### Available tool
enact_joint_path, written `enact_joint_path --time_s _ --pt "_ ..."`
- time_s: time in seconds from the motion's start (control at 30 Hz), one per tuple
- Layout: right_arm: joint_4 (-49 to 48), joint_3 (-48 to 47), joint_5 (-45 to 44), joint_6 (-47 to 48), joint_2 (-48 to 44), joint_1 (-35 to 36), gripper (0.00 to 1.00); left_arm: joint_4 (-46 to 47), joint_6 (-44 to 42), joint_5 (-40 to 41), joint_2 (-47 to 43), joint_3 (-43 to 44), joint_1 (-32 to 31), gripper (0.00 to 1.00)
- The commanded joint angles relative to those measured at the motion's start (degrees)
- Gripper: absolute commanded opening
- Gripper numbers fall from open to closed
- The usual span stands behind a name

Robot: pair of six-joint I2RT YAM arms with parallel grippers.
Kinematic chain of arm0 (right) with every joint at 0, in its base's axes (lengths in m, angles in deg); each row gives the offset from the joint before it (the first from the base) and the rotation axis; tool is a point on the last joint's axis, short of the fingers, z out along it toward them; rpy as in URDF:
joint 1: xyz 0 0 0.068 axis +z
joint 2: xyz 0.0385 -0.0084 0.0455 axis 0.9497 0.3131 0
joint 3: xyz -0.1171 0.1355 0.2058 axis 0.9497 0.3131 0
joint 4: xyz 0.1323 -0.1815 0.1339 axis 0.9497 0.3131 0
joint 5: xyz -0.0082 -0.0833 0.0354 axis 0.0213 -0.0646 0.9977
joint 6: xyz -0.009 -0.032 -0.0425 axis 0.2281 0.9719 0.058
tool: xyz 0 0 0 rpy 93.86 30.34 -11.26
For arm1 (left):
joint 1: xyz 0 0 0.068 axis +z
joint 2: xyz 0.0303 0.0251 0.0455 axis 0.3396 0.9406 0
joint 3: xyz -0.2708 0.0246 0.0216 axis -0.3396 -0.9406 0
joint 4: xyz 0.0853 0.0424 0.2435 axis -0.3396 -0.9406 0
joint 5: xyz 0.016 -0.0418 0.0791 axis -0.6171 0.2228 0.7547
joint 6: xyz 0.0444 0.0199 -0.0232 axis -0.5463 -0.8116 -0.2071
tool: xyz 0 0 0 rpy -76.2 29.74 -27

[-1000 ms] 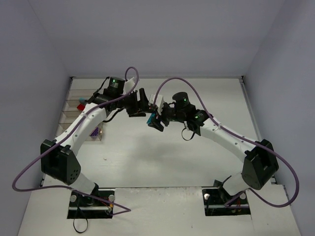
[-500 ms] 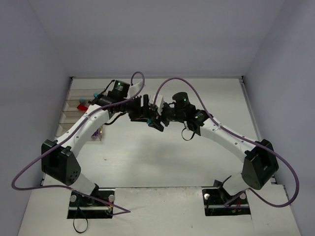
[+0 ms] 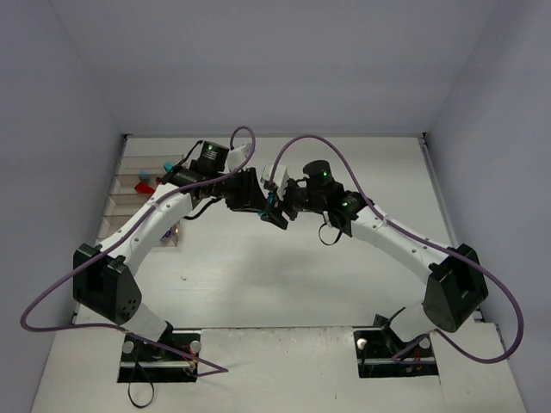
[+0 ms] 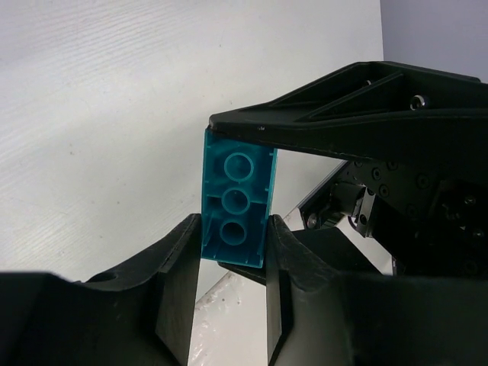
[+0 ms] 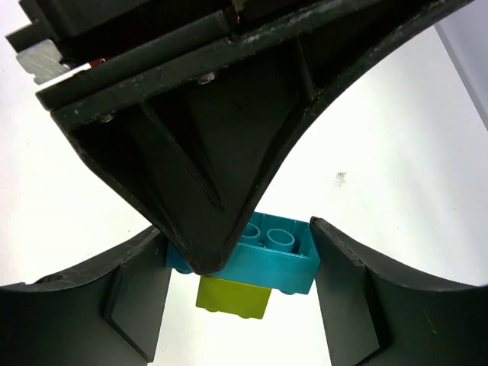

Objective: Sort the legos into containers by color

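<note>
Cyan brick [image 4: 235, 200], doubly gripped
My left claw [image 4: 231, 236] and right claw [image 5: 240, 263] both clench it, lime brick [image 5: 232, 299] attached.

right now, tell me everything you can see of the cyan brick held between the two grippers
The cyan brick is glossy plastic and rectangular. The left wrist view shows its hollow underside with three round tubes. It is held aloft: the left gripper pinches its long sides and the right gripper appears to clamp its short ends. A smaller lime green brick is stuck to the face opposite the tubes.
</note>
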Motion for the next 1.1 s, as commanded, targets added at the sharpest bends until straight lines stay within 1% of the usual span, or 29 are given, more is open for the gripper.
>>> enact_joint_path --time_s 0.0,0.03,0.1,0.13,0.17,0.2,0.3,0.43,0.53,0.57,0.6,0.67,0.83,0.97,1.07 --pt "-3.1 -1.1 -0.1 -0.2 -2.7 0.2 0.16 3.6 -0.3 -0.9 -1.8 0.3 -0.3 0.1" --pt "-3.1 -0.8 -0.3 -0.4 -2.9 0.1 0.3 3.9 -0.4 -0.9 -1.9 -0.1 -0.4 0.1" --pt "-3.0 -0.6 -1.3 -1.0 -3.4 0.2 0.46 4.3 -1.1 -1.0 -2.2 -0.3 -0.3 0.09" --pt "-2.9 -0.2 -1.8 -1.3 -3.6 0.1 0.58 4.4 -1.3 -0.9 -2.3 -0.2 -0.3 0.09" --pt "-2.8 0.1 -2.3 -1.5 -3.9 0.0 0.62 4.6 -1.5 -0.8 -2.3 -0.3 -0.2 0.09" --pt "-2.7 0.6 -3.3 -2.0 -4.2 0.0 0.7 4.8 -1.9 -0.7 -2.3 0.0 -0.2 0.09" --pt "-1.9 1.6 -4.5 -2.3 -5.4 -0.1 0.8 5.2 -2.5 0.0 -2.2 0.3 0.0 0.09" --pt "-0.9 3.7 -6.5 -2.7 -7.3 -0.8 0.81 5.5 -2.9 0.2 -2.0 0.4 0.7 0.09" --pt "-1.0 5.1 -7.7 -3.3 -8.7 -1.5 0.79 5.8 -3.0 -0.6 -2.1 0.5 1.4 0.09" --pt "-1.0 5.5 -7.7 -3.5 -8.9 -1.6 0.77 6.0 -3.0 -0.8 -2.0 0.5 1.4 0.09" --pt "-1.0 5.6 -7.7 -3.6 -9.1 -1.6 0.7 6.1 -3.0 -1.1 -2.1 0.6 1.4 0.09" --pt "-1.2 5.9 -7.4 -4.0 -9.2 -1.6 0.61 6.6 -3.0 -2.2 -2.5 0.5 1.5 0.09" --pt "-2.7 6.0 -7.0 -4.2 -8.6 -1.6 0.61 8.1 -2.6 -3.6 -3.5 -0.2 1.5 0.09" --pt "-3.6 5.3 -6.9 -4.2 -8.2 -1.6 0.66 8.3 -2.0 -4.3 -4.3 -1.0 1.5 0.09" --pt "-4.2 4.6 -7.0 -3.9 -7.7 -1.6 0.68 8.5 -1.6 -4.7 -4.5 -1.6 1.4 0.09"
